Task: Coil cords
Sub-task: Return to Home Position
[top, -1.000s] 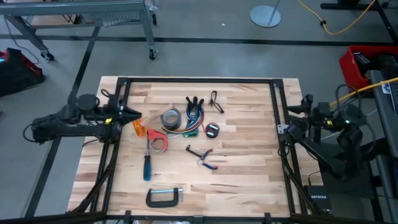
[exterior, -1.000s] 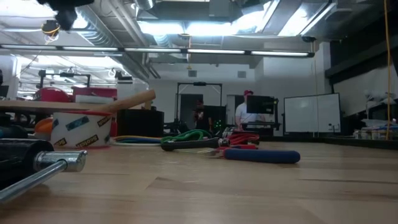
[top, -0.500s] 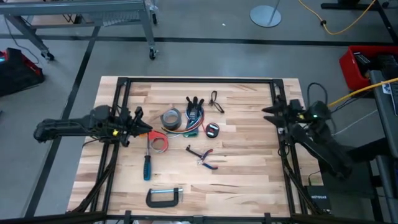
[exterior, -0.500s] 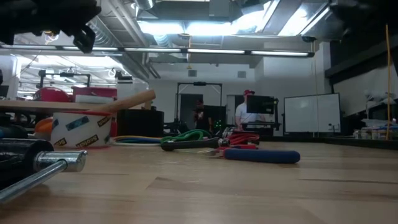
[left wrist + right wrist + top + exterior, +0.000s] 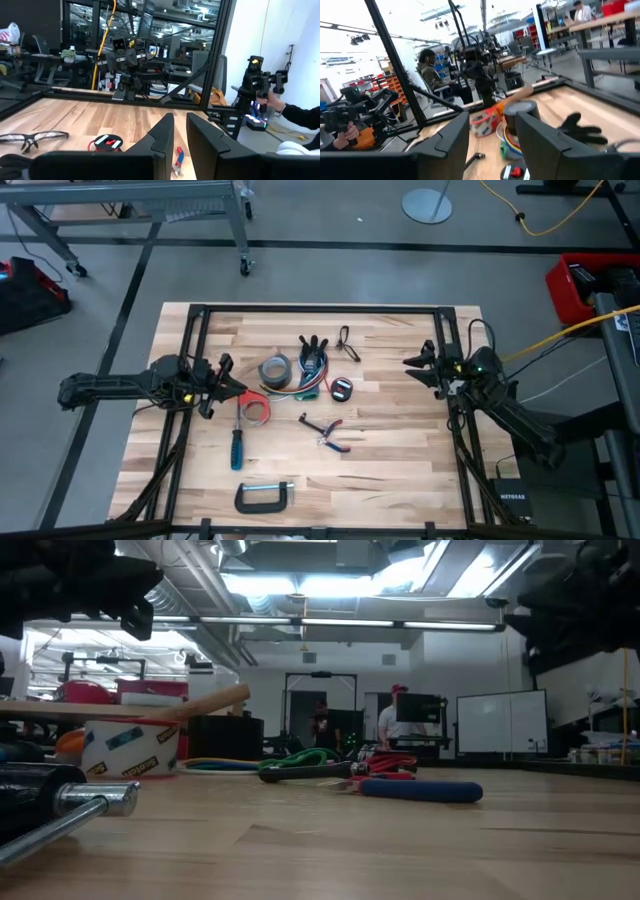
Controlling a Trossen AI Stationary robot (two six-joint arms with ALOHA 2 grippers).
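Near the middle of the pale wooden worktop (image 5: 400,480) we see the small round black spool of red-and-black cord (image 5: 341,390). It lies flat between the black work glove (image 5: 313,352) and the red-handled pliers (image 5: 330,432), with the grey duct-tape roll (image 5: 273,369) near it on the side of the left edge. We cannot pick out a second cord for certain among the tangle of coloured wires (image 5: 300,387) by the glove.

The left gripper (image 5: 236,386) hangs just inside the left edge, its fingers drawn almost together on nothing. The right gripper (image 5: 411,366) hangs just inside the right edge, its fingers spread and empty.

We judge the cord light, limp and springy, and apt to slip its turns. It is best pinched across the spool's rim, not pulled by a loose end.
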